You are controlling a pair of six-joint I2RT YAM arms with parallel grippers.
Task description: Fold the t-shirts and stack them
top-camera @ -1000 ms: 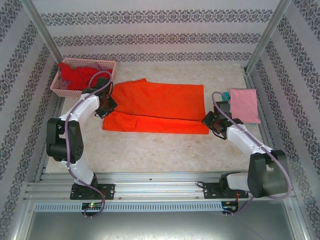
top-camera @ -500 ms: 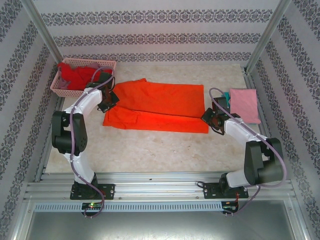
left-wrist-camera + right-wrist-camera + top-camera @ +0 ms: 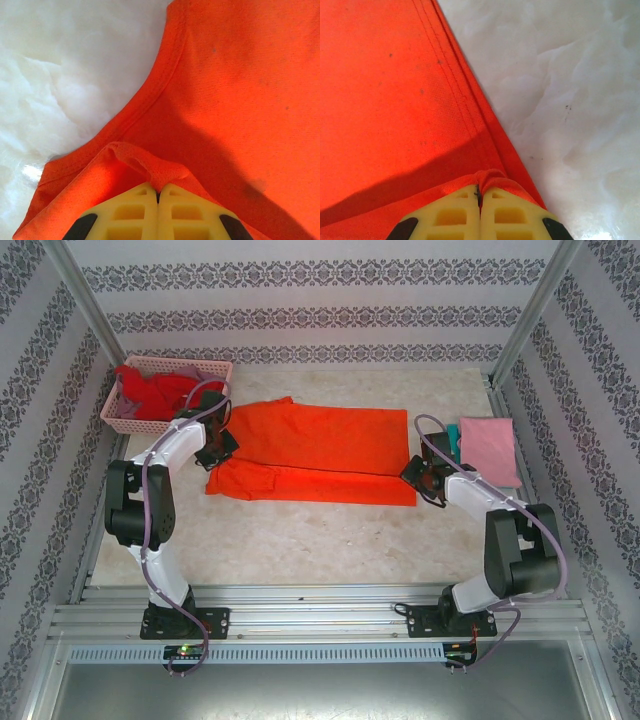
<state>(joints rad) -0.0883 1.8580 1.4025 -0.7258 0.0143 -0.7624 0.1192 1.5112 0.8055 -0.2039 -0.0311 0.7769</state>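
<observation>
1. orange shirt (image 3: 320,445) is pinched at both ends: left gripper (image 3: 158,192) is closed on a bunched fold at its left end, and right gripper (image 3: 480,189) is closed on its right hem corner.
2. it lies flat on the table (image 3: 300,530), long axis left to right, with the cloth stretching away from both grippers.
3. likely next: lay the folded-over edge down and let go, each gripper at its own end.
</observation>
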